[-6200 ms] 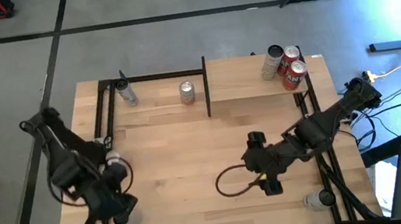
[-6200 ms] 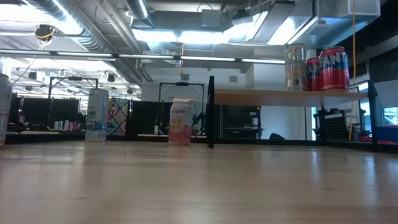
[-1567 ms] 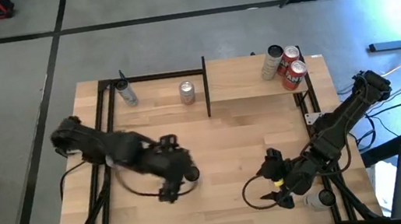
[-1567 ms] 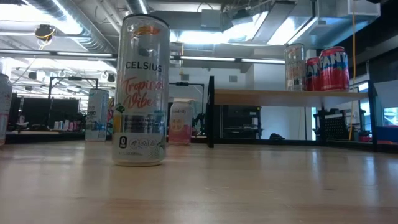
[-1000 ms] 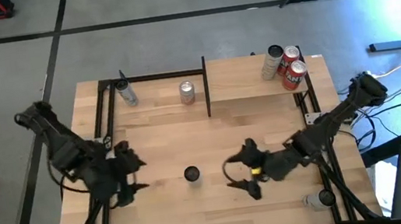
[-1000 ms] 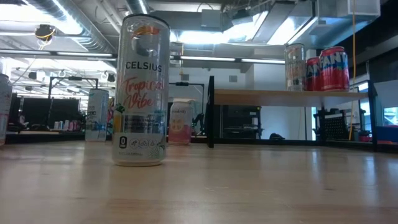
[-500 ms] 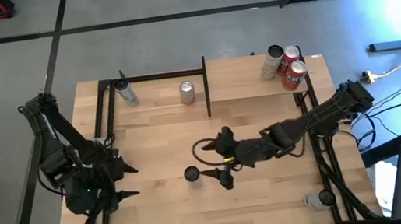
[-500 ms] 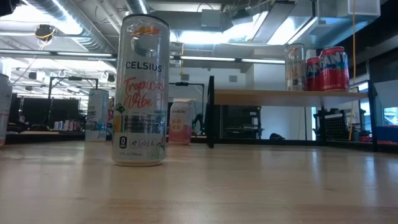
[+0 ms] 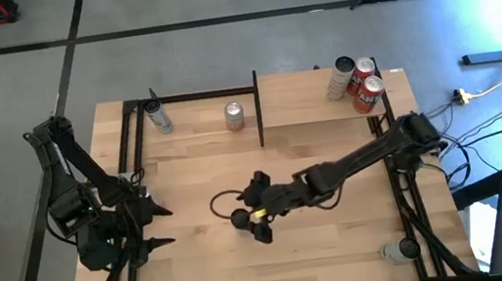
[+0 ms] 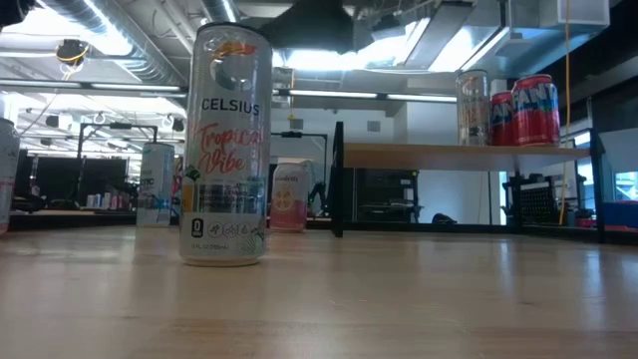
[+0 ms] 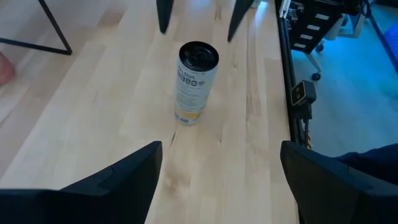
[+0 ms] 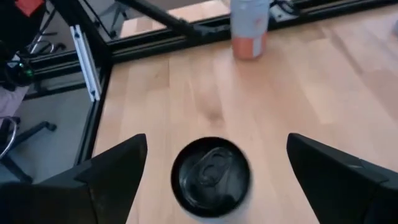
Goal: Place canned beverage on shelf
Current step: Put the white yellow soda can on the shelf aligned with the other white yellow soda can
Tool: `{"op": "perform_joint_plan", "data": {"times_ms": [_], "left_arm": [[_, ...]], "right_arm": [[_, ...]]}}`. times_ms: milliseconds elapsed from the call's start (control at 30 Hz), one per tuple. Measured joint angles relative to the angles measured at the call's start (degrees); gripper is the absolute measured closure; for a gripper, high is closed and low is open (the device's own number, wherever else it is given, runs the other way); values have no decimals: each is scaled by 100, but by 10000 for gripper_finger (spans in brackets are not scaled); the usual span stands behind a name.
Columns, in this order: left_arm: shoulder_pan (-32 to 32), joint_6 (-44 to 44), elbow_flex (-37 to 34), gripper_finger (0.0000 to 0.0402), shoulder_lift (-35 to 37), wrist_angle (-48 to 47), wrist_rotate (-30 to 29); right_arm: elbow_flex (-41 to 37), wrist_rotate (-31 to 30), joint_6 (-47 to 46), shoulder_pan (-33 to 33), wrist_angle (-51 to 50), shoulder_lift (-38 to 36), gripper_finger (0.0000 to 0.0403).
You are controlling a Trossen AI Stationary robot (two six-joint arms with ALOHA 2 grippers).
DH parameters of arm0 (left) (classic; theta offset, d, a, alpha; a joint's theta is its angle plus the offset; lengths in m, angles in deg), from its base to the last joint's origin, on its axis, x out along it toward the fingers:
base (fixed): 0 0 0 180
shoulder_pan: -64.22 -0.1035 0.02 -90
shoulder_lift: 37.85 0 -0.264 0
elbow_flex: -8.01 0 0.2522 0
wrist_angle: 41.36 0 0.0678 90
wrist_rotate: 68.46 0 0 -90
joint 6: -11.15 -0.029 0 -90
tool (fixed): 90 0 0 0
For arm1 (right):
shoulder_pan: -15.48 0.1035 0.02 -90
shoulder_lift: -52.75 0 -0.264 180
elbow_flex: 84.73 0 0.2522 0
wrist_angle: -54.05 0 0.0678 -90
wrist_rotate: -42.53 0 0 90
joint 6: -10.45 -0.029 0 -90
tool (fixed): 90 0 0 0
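One upright can (image 9: 239,219) at tabletop (image 9: 197,178) centre, right gripper (image 9: 254,221) fingers spread around it, three cans (image 9: 353,80) on shelf (image 9: 304,98), two cans (image 9: 197,117) near far edge, left gripper (image 9: 150,226) fingers apart, left edge.

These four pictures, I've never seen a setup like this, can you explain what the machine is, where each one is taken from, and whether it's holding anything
It is a robot with two dark arms at a wooden table. One picture looks straight down, one looks level across the tabletop, and two come from cameras on the wrists. A tall Celsius can stands mid-table. The right gripper hangs open just above it; the left gripper waits open near the table's left edge. Nothing is held. Three cans already stand on the raised shelf, and two more stand on the table beside it.
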Motion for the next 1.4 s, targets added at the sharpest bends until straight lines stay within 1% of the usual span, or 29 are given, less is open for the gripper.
{"op": "perform_joint_plan", "data": {"times_ms": [233, 600, 667, 733, 867, 900, 967, 1100, 1233, 1400], "left_arm": [[0, 25, 0, 85, 0, -1, 37], [0, 21, -2, 85, -2, -13, 39], [0, 21, -2, 85, -2, -16, 39], [0, 21, -2, 85, -2, -31, 39], [0, 21, -2, 85, -2, -31, 50], [0, 21, -2, 85, -2, -33, 52], [0, 21, -2, 85, -2, -31, 54], [0, 19, -2, 85, -2, -31, 57], [0, 20, -2, 85, -2, -28, 59], [-2, 19, -2, 85, -2, -27, 55]], "right_arm": [[0, 83, 0, 0, 38, 357, 29], [0, 55, 103, 0, 128, 673, 34], [0, -103, 133, 0, 210, 671, 51], [2, -246, 143, 0, 216, 671, 80], [2, -323, 152, 4, 204, 671, 166], [2, -323, 146, 2, 202, 669, 174], [2, -321, 144, 2, 199, 659, 174], [-17, -202, 67, 4, 41, 471, 174], [-8, -237, -72, 4, -242, -14, 174], [-9, -526, -178, 0, -851, -673, 174]]}}
